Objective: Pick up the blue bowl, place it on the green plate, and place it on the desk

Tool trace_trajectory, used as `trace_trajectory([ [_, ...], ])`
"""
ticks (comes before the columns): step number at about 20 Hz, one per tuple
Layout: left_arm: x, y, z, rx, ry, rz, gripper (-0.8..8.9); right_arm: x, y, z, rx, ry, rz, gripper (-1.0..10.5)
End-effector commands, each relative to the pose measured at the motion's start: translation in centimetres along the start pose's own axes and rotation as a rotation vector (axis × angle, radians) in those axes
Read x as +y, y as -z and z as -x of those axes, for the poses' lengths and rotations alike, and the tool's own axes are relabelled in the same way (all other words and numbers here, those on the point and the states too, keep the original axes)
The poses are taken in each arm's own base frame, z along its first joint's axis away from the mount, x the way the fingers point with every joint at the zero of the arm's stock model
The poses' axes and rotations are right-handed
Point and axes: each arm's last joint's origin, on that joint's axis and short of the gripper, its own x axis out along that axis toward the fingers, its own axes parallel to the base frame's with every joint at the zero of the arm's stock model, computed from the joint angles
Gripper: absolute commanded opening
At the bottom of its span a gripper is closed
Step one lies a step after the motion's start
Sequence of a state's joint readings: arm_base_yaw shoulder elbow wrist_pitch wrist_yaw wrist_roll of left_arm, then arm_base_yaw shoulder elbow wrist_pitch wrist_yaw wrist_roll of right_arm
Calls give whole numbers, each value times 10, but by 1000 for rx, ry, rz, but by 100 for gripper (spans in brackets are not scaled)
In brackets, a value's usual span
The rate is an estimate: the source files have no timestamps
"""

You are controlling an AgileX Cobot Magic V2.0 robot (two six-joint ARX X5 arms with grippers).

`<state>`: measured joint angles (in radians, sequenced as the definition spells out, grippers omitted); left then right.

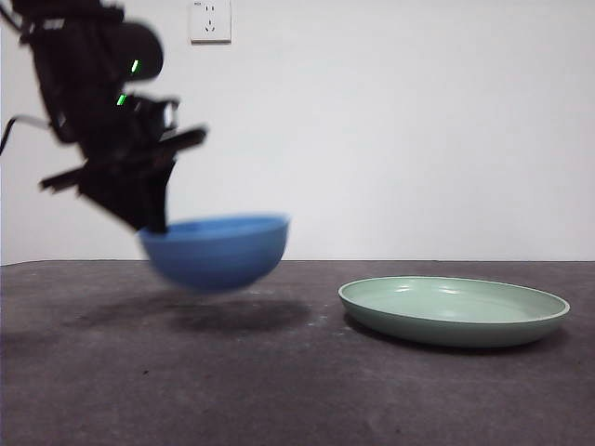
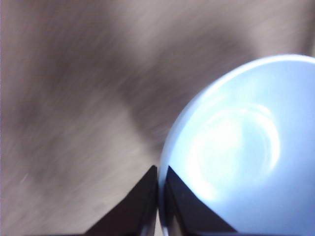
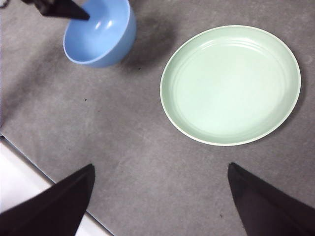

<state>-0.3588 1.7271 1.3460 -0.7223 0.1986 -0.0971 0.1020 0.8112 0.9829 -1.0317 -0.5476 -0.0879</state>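
A: Where is the blue bowl [image 1: 218, 251] found?

B: It is held clear of the bench [image 1: 279, 390], its shadow cast on the surface below it. Its rim is pinched by the left tool [image 2: 158, 172], whose jaws are pressed together on the rim, one jaw inside the bowl and one outside. In the front view this tool is seen coming down from the upper corner, dark and blurred, with the bowl hanging at its tip and tilted a little.

A: And the green plate [image 1: 454, 311]?

B: It is laid flat on the bench, well apart from the left tool and the bowl, with bare bench between them. Nothing is seen on it.

A: What of the other tool?

B: The right tool [image 3: 160, 196] is held above the bench with its jaws spread wide and nothing between them. The plate is seen just beyond its jaws, and the bowl farther off, beside the plate.

A: Anything else?

B: A wall socket [image 1: 210, 20] is seen on the white wall behind.
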Motion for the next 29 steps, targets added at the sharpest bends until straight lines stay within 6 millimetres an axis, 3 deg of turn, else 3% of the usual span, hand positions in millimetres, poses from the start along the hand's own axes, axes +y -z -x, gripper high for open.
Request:
trace_trajectory([
  [1,-24,-15,13,-70,45,-37,11,2,-5,3,-21,-1,5,433],
  [6,-70,-26,20,-172,124,-118,11,2,-5,3,-21,-1,4,433],
  [11,-101,-37,7,-183,171,-163,11,2,-5,3,-21,-1,-6,433],
  [21,-152,-66,-74,-35,186,-225,11,2,-5,3,-21,3,-15,433],
  [25,-158,-65,-107,30,148,-243,11,1,-5,3,-20,7,-16,433],
  [29,-158,-60,-121,65,133,-243,11,1,-5,3,-20,7,-16,433],
])
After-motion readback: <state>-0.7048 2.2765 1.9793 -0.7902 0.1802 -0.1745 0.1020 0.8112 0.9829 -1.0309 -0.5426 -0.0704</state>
